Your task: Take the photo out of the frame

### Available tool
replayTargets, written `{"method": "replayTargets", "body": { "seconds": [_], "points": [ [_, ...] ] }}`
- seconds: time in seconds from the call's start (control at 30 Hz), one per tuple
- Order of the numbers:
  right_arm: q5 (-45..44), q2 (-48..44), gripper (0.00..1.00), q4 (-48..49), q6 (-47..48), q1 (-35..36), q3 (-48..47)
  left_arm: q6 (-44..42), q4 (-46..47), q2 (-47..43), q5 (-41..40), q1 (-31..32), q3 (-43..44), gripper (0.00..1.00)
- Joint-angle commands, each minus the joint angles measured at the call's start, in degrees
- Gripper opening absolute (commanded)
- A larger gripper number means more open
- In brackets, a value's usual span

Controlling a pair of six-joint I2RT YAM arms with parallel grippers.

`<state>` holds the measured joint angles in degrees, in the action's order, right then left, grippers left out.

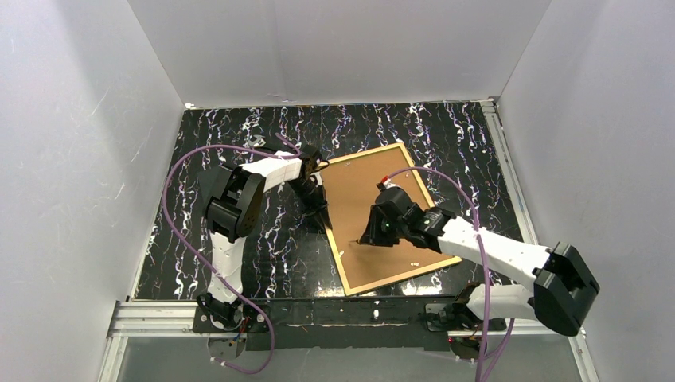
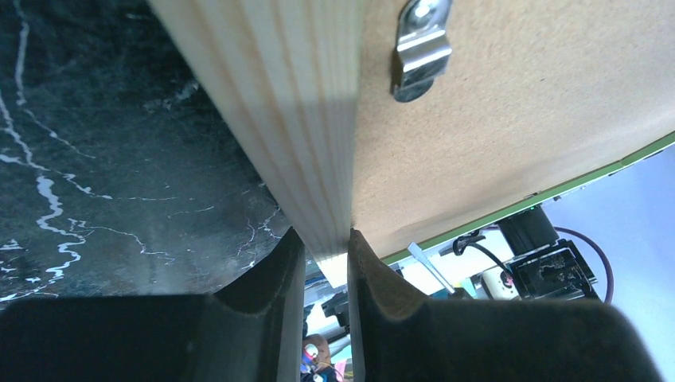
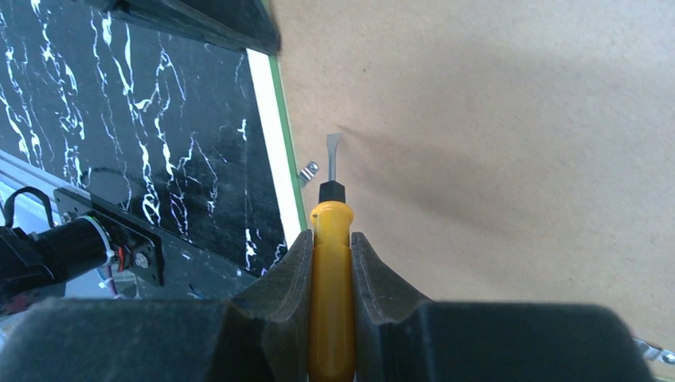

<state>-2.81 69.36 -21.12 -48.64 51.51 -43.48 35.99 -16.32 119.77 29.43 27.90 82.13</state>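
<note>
The frame (image 1: pixel 341 256) lies back side up on the black marble table. The plain brown backing board (image 1: pixel 374 191) fills it, and the photo is hidden beneath. My left gripper (image 1: pixel 320 208) is shut on the frame's left wooden edge (image 2: pixel 278 103), pinched between both fingers (image 2: pixel 326 247). My right gripper (image 1: pixel 370 237) is over the board and shut on a yellow-handled screwdriver (image 3: pixel 330 263). The screwdriver's flat blade points at the board next to a metal clip (image 3: pixel 309 169) by the frame's green-lined edge (image 3: pixel 275 143). Another clip (image 2: pixel 420 48) shows in the left wrist view.
White walls enclose the table on the left, back and right. An aluminium rail (image 1: pixel 159 318) with the arm bases runs along the near edge. Purple cables (image 1: pixel 171 199) loop beside the left arm. A further clip (image 3: pixel 653 350) sits on the board at the lower right.
</note>
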Motion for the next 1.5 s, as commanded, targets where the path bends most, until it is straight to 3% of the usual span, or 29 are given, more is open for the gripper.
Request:
{"method": "replayTargets", "body": {
  "seconds": [0.0,0.3,1.47],
  "points": [
    [1.2,3.3,0.01,1.8,0.3,0.4,-4.6,-0.1,-6.7,0.6,5.9,-0.5,-0.1,0.00],
    [5.1,9.6,0.01,2.8,2.2,1.1,-8.3,0.5,-6.4,0.9,6.5,-0.7,0.0,0.00],
    [10.0,7.9,0.01,-2.2,-1.0,5.2,-3.0,1.3,-5.9,1.0,6.2,-1.3,-0.2,0.00]
  ]
}}
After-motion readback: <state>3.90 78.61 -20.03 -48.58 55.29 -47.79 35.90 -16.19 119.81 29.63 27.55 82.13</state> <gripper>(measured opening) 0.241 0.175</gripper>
